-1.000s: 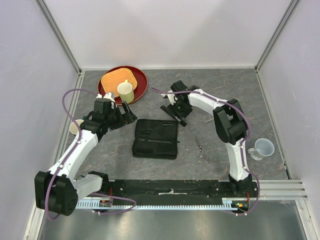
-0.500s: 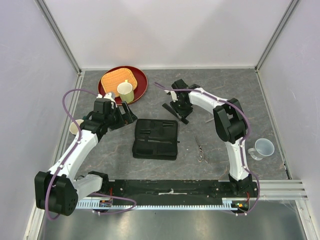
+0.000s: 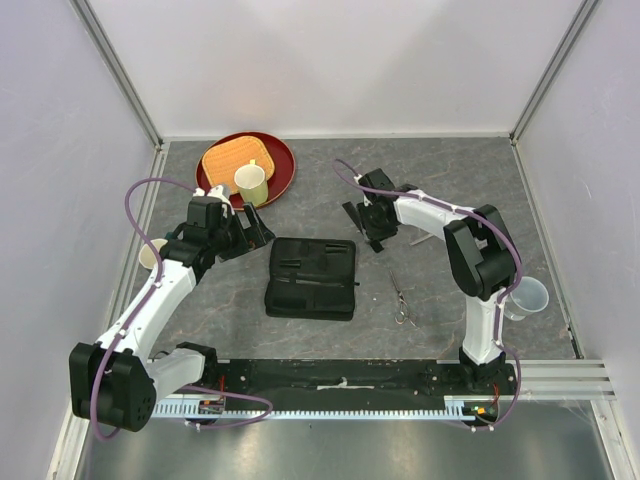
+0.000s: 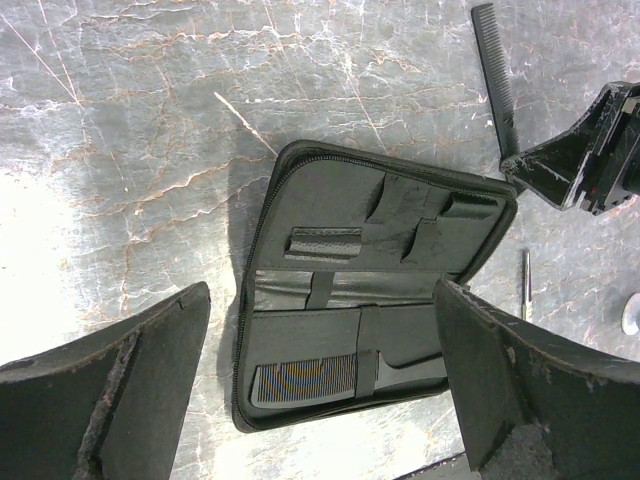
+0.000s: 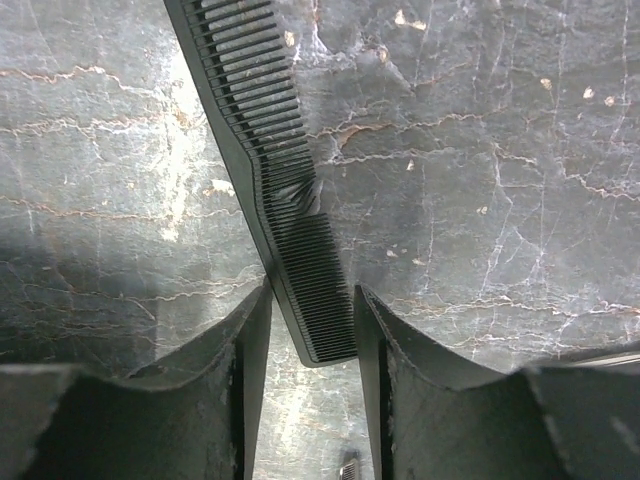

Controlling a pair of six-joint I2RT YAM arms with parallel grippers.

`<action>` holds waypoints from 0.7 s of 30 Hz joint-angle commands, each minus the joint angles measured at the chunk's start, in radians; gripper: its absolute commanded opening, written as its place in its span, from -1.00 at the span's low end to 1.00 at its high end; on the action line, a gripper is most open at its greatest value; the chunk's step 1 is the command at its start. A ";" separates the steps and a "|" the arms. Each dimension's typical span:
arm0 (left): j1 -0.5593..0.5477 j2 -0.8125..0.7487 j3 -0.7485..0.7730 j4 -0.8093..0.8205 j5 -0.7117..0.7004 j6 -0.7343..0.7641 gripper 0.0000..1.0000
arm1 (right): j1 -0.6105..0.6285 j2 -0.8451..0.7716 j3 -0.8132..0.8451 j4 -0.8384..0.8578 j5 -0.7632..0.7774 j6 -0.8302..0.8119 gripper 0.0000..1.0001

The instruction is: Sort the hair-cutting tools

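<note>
A straight black comb [image 5: 262, 150] lies slantwise on the grey table, and my right gripper [image 5: 312, 290] is shut on its near end, one finger on the spine and the other on the teeth. From above, the comb [image 3: 351, 212] sticks out left of that gripper [image 3: 372, 232]. A handled black comb [image 4: 330, 378] sits strapped in the lower pocket of the open black zip case [image 3: 312, 277]. Silver scissors [image 3: 402, 298] lie right of the case. My left gripper [image 3: 258, 225] hangs open left of the case, holding nothing.
A red plate [image 3: 283, 163] at the back left holds a yellow mat and a cream cup [image 3: 250, 183]. A small cup [image 3: 152, 252] stands by the left wall. A clear measuring cup [image 3: 527, 296] stands at the right. Walls close three sides.
My right gripper has closed on the straight comb and shifted to the right with it, towards the space above the scissors. The left arm has not moved.
</note>
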 commanded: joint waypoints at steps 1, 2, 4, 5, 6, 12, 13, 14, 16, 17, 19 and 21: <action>0.006 0.003 0.012 0.019 0.019 0.024 0.96 | -0.011 0.032 -0.023 -0.089 0.011 0.049 -0.04; 0.006 0.003 0.012 0.018 0.021 0.025 0.96 | -0.011 0.031 -0.004 -0.097 0.014 0.051 -0.03; 0.006 -0.006 0.007 0.019 0.018 0.024 0.96 | -0.011 0.033 0.010 -0.100 0.014 0.040 0.01; 0.006 -0.008 0.006 0.019 0.013 0.024 0.96 | -0.011 0.041 0.033 -0.115 0.011 0.034 0.02; 0.006 -0.009 0.003 0.019 0.011 0.022 0.96 | -0.010 0.050 0.046 -0.131 0.008 0.026 0.03; 0.004 -0.012 -0.001 0.021 0.015 0.022 0.96 | -0.013 0.127 0.117 -0.230 -0.016 -0.060 0.07; 0.004 -0.012 -0.002 0.022 0.016 0.024 0.96 | -0.011 0.136 0.120 -0.237 -0.028 -0.064 0.08; 0.006 -0.014 -0.004 0.023 0.016 0.022 0.96 | -0.011 0.136 0.125 -0.243 -0.037 -0.078 0.08; 0.004 -0.012 -0.005 0.026 0.021 0.021 0.96 | -0.011 0.148 0.133 -0.250 -0.043 -0.081 0.07; 0.006 -0.009 -0.007 0.026 0.021 0.021 0.96 | -0.011 0.151 0.137 -0.255 -0.048 -0.086 0.07; 0.004 -0.008 -0.005 0.029 0.024 0.021 0.96 | -0.011 0.169 0.142 -0.260 -0.048 -0.093 0.05; 0.004 -0.011 -0.005 0.026 0.024 0.021 0.96 | -0.010 0.189 0.154 -0.273 -0.051 -0.098 -0.06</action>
